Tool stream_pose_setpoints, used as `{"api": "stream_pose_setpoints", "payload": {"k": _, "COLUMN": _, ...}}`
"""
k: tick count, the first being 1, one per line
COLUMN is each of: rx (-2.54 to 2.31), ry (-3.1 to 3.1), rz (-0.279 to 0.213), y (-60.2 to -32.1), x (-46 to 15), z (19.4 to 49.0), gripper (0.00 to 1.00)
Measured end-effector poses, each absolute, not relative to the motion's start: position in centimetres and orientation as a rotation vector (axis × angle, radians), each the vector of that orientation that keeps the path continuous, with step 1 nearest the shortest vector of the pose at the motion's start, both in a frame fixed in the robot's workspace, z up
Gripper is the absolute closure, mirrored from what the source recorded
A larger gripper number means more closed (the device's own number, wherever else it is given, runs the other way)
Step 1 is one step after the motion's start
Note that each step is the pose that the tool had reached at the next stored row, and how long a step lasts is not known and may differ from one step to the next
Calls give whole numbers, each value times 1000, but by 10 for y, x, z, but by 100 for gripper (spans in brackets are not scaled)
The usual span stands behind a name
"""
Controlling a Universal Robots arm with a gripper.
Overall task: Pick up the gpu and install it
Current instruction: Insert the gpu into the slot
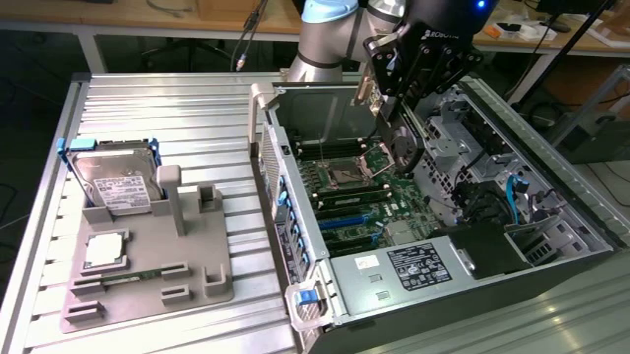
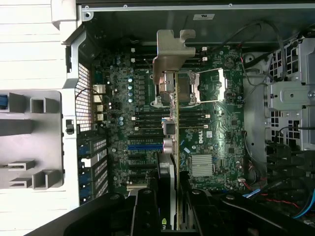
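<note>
1. The pincer was partly closed, one finger on each face of the gpu. The card was carried by that grip alone and rested on nothing.
2. The gpu hung inside the open top of the computer case, above the motherboard and apart from it. I judged this a carrying height, chosen to clear the case walls and the parts on the board.
3. From the wrist view I saw the card edge-on, with its silver bracket at the end farthest from the fingers. I took the thin, flat-sided grip as the way to leave the card's free edges unobstructed.
4. The blue slot lay near the card on the board. I could not tell whether the card was lined up with it.
5. The hard drive stood in the grey holder on the slatted table, well apart on the exterior view's left. It was parked outside the arm's working space, as I read it.
</note>
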State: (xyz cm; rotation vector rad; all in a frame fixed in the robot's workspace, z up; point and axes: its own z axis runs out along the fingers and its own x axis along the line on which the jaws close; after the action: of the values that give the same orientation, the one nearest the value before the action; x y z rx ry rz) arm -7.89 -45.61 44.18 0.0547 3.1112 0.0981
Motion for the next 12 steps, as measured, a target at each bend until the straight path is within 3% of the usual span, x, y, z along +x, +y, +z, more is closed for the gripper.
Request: {"api": "stream_pose_setpoints", "payload": {"k": 12, "rx": 42, "ry": 3112, "rz": 98, "y": -456, "x": -76, "z": 442, "gripper": 73}}
